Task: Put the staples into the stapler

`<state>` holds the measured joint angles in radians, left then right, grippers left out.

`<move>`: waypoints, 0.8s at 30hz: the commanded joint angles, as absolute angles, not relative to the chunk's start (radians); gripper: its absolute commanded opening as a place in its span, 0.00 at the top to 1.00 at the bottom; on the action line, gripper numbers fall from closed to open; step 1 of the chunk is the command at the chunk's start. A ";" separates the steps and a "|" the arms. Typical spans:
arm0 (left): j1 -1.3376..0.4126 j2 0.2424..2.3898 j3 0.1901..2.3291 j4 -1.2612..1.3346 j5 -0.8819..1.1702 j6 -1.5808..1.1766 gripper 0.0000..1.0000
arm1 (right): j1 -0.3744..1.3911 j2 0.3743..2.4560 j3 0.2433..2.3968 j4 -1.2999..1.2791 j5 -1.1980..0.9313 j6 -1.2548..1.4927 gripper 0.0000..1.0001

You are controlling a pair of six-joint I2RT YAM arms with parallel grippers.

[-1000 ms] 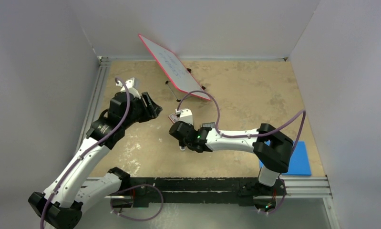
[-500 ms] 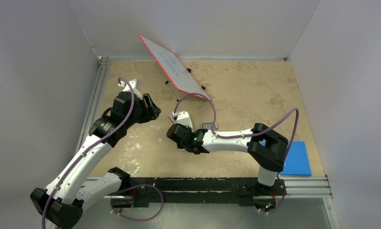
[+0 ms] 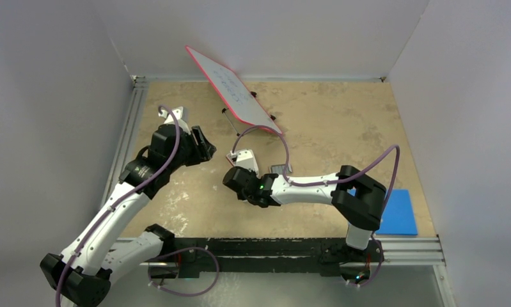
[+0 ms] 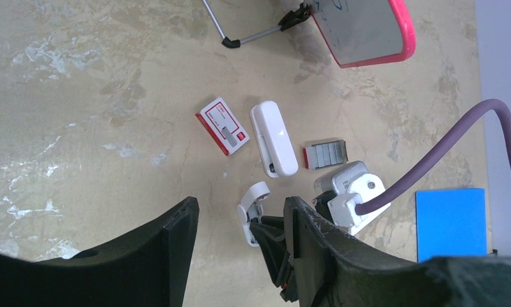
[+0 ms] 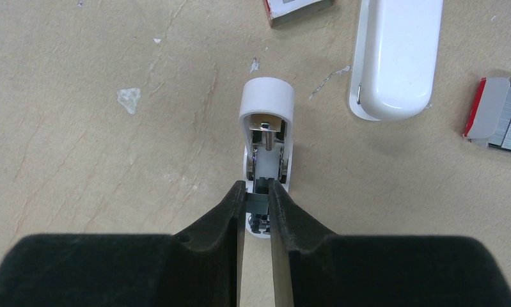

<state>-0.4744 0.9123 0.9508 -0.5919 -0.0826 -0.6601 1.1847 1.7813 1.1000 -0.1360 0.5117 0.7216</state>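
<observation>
The small white stapler (image 5: 266, 137) lies open on the tan table with its metal channel showing. My right gripper (image 5: 258, 194) is shut on a short grey strip of staples (image 5: 258, 199), held right over the near end of that channel. In the left wrist view the same open stapler (image 4: 251, 208) sits below my open, empty left gripper (image 4: 240, 206), which hovers above the table. The red and white staples box (image 4: 222, 126) lies beside a larger white rounded piece (image 4: 274, 137). An open tray of grey staples (image 4: 326, 153) lies to the right of that piece. From above, the left gripper (image 3: 204, 146) faces the right gripper (image 3: 236, 184).
A red-framed whiteboard (image 3: 233, 89) stands on its wire legs at the back of the table. A blue pad (image 3: 400, 214) lies at the near right. Grey walls close in the table on three sides, and a metal rail (image 3: 126, 137) runs along its left edge.
A second ago the right arm shifted a little to the left and the left arm edged slightly. Over the last half second nothing has visibly moved.
</observation>
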 commanded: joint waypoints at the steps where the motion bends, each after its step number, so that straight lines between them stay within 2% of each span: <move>1: -0.476 0.908 0.946 -0.546 -0.077 -0.640 0.48 | 1.190 1.788 1.117 -0.126 0.557 0.713 0.80; 24: -0.476 0.913 0.937 -0.545 -0.077 -0.640 0.48 | 1.190 1.804 1.102 -0.114 0.548 0.707 0.80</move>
<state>-0.4744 0.9165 0.9401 -0.5854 -0.0822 -0.6601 1.1847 1.7958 1.0996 -0.1329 0.5262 0.7166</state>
